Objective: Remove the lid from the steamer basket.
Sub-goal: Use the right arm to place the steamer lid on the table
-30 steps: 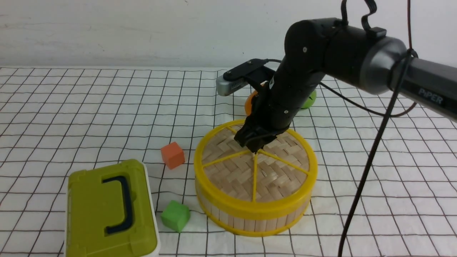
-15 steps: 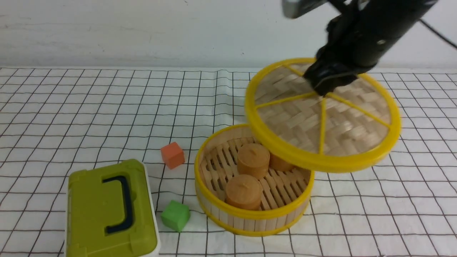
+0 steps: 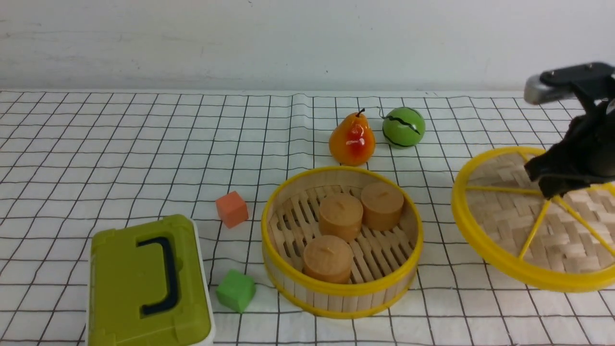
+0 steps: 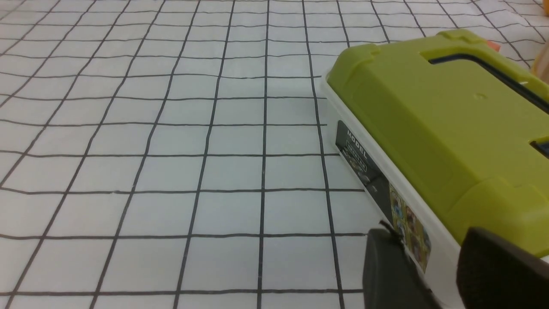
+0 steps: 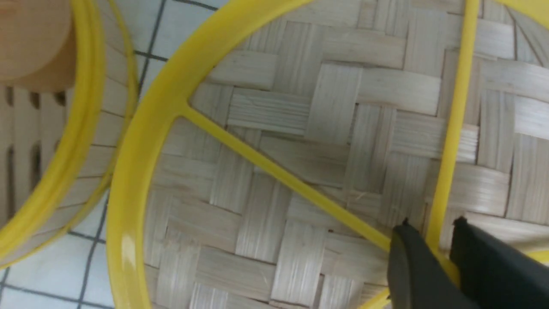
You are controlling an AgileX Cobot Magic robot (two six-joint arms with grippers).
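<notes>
The right tool [image 3: 550, 192] grips the lid [image 3: 519, 218] by its centre, right of the uncovered steamer basket [image 3: 270, 247]; the left tool [image 4: 429, 262] stands open.

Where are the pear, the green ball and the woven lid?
Pear [image 3: 353, 142]: front view, on its rounded red-orange body.
Green ball [image 3: 398, 133]: front view, on its side, below the dark stripe.
Lid [image 3: 556, 240]: front view, on its woven face.

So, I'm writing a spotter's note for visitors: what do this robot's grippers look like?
The right gripper is black and angular, with dark fingers narrowing at the tips and a rounded, silvery-grey end on a bracket above it. The left gripper shows only dark, tapering fingers.
</notes>
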